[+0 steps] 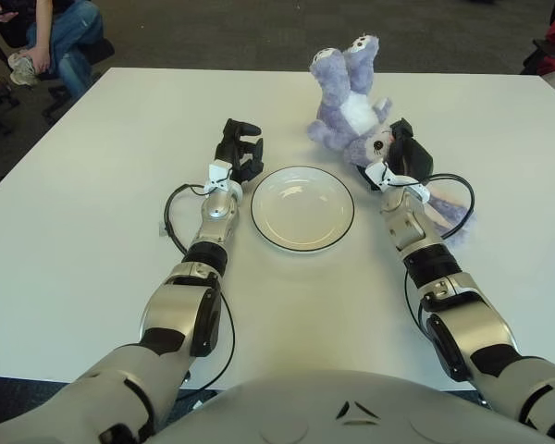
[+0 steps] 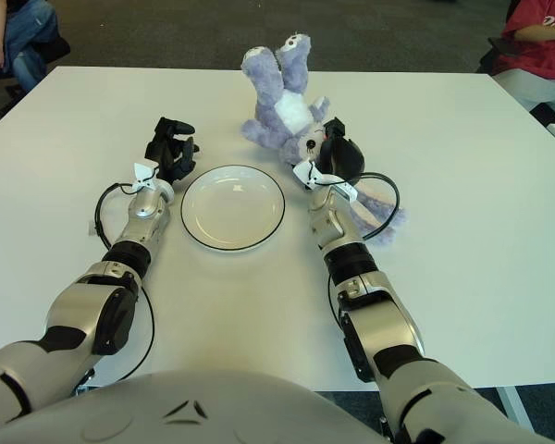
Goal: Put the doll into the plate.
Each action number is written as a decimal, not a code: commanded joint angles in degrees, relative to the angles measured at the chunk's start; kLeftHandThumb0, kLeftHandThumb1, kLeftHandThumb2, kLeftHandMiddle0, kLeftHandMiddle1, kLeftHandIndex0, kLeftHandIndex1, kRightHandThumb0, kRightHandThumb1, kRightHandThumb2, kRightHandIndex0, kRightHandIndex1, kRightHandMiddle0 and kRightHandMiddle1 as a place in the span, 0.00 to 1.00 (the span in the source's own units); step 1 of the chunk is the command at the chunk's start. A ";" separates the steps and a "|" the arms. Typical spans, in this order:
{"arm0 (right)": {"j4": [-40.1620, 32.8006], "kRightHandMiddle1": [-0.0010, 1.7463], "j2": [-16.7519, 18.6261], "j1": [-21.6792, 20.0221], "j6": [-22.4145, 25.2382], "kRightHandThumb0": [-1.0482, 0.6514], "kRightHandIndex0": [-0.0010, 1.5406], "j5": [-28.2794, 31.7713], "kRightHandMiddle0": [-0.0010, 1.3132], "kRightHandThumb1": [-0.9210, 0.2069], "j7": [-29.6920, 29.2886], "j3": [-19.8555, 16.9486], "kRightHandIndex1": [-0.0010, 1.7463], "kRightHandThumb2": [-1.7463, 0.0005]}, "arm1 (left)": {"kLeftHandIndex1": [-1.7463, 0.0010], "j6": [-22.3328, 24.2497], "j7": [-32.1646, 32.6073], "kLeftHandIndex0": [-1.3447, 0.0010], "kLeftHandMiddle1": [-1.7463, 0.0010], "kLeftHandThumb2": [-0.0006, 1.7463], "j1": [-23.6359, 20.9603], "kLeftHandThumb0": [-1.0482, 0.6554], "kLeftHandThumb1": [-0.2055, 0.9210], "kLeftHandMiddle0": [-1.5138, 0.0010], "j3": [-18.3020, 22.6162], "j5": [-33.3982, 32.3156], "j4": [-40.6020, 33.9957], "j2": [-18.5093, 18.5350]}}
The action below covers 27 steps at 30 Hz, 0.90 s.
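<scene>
A purple plush doll (image 1: 346, 96) lies upside down on the white table, legs pointing away, just behind and to the right of the plate. Its head (image 1: 375, 145) faces the plate. The white plate (image 1: 302, 215) with a dark rim sits mid-table with nothing in it. My right hand (image 1: 410, 153) is pressed against the right side of the doll's head, and part of the doll's purple body shows under my right forearm. My left hand (image 1: 239, 148) shows just left of the plate, fingers relaxed and holding nothing.
Black cables loop beside both wrists, by my left forearm (image 1: 170, 217) and my right forearm (image 1: 455, 208). A seated person (image 1: 51, 37) is beyond the table's far left corner and another (image 2: 536, 42) at the far right. The table's far edge runs just behind the doll.
</scene>
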 commanded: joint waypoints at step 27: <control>-18.23 1.00 -2.21 4.99 0.02 0.92 0.50 -2.85 0.60 0.66 3.58 -0.71 0.94 0.20 | 0.04 2.56 6.52 0.85 0.03 0.38 0.89 0.61 0.91 0.85 -0.33 2.24 4.77 1.62</control>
